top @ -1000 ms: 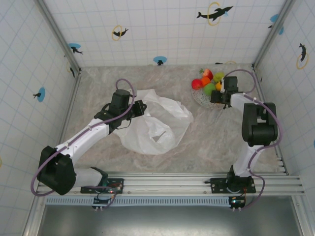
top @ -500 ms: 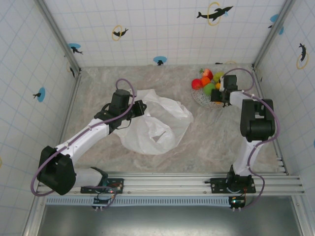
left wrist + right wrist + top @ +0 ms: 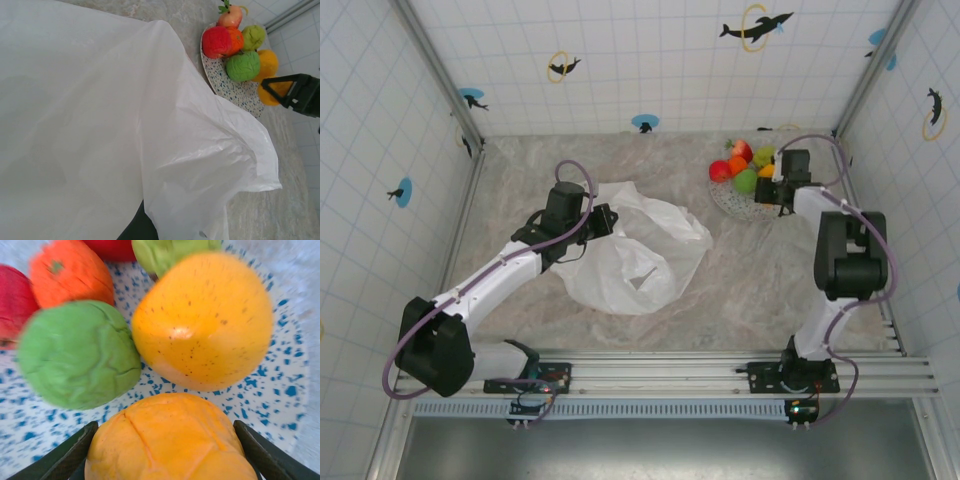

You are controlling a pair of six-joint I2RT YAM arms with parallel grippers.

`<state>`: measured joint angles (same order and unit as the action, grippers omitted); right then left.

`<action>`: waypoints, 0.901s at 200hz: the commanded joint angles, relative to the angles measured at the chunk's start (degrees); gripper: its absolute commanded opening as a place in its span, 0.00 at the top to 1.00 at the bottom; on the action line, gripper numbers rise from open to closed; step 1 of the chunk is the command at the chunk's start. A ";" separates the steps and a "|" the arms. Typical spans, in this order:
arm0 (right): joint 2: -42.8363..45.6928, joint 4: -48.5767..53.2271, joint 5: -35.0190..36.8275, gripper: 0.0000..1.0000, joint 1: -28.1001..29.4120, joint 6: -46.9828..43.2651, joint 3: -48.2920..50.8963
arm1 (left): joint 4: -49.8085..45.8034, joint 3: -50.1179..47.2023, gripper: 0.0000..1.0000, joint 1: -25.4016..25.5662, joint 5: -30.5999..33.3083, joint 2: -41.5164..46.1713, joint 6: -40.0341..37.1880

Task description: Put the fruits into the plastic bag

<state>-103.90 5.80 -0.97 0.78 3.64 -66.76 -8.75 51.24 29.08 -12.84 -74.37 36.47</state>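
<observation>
The right end effector (image 3: 167,452) has narrowed around an orange fruit (image 3: 170,440) on the plate (image 3: 280,390), clamped between both fingers; the left end effector (image 3: 603,222), shut, holds the plastic bag (image 3: 640,255).

One translucent white plastic bag (image 3: 638,255) lies crumpled on the marble tabletop. One speckled plate (image 3: 235,91) holds the fruits, seven that can be counted: two red (image 3: 216,41), one orange-red (image 3: 70,272), one green (image 3: 77,354), one yellow-green (image 3: 253,36) and two orange-yellow (image 3: 202,320) (the pile overlaps, so more may be hidden). Two robot arms (image 3: 500,270) stand at the table's near edge.
</observation>
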 commanded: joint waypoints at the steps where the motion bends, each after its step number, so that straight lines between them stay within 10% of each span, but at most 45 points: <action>1: 10.66 -1.57 -3.52 0.39 0.08 2.28 4.63 | -0.65 0.35 1.00 -0.58 -1.05 1.40 1.25; 85: 41.90 -7.54 -20.12 0.41 22.90 0.89 29.13 | -1.24 -0.02 1.00 -0.53 -3.73 2.43 0.90; 180: 28.06 -20.47 -9.89 0.42 40.37 -4.26 33.08 | -3.05 0.79 1.00 -0.52 -11.36 1.07 0.40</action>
<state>-72.03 -5.13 -14.55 39.75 -0.19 -35.38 -10.74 51.24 28.82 -20.67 -73.06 37.47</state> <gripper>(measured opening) 0.656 0.040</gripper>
